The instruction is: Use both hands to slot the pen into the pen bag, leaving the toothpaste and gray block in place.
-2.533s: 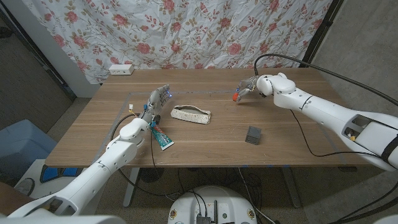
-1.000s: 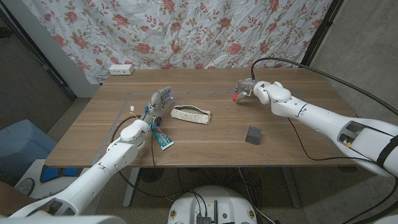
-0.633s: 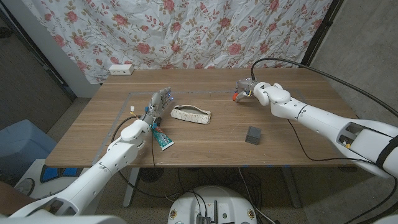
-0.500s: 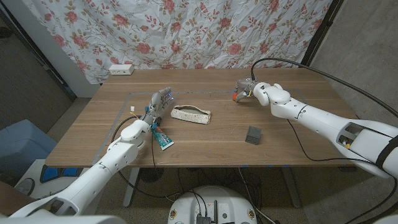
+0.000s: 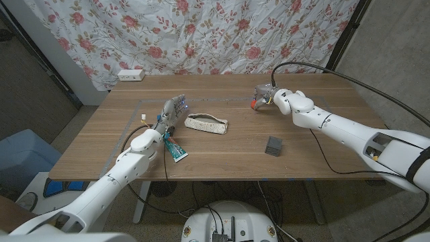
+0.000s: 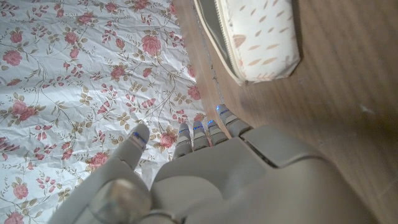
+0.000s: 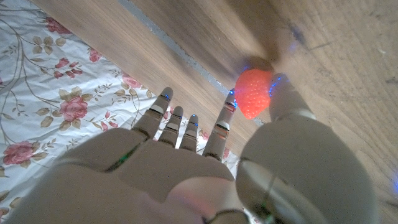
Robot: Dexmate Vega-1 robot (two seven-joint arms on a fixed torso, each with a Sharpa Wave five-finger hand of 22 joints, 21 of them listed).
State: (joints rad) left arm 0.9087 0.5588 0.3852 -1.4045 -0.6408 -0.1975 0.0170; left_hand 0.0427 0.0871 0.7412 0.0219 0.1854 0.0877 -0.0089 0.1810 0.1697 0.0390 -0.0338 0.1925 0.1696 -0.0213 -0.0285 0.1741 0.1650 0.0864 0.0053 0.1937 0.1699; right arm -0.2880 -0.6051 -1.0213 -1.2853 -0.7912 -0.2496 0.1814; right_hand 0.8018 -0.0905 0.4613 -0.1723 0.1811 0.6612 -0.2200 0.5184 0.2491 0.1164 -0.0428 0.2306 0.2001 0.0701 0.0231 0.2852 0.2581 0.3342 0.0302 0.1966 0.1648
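Right hand [image 5: 263, 96] has drawn nearer, pinching the pen [image 7: 253, 93] — left hand [image 5: 172, 111] open.

I am seeing open table [image 5: 222, 158] between the pen bag [image 5: 205, 123] and the right hand [image 5: 265, 96], toward the far edge. Nearer the front edge the gray block [image 5: 273, 145] is standing clear of that path. The toothpaste [image 5: 174, 149] is crowding the left hand [image 5: 171, 111].

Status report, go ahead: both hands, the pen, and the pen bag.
Left hand open beside pen bag. Right hand pinching a red strawberry-shaped piece, presumably the pen's top. Bag's path unobstructed.
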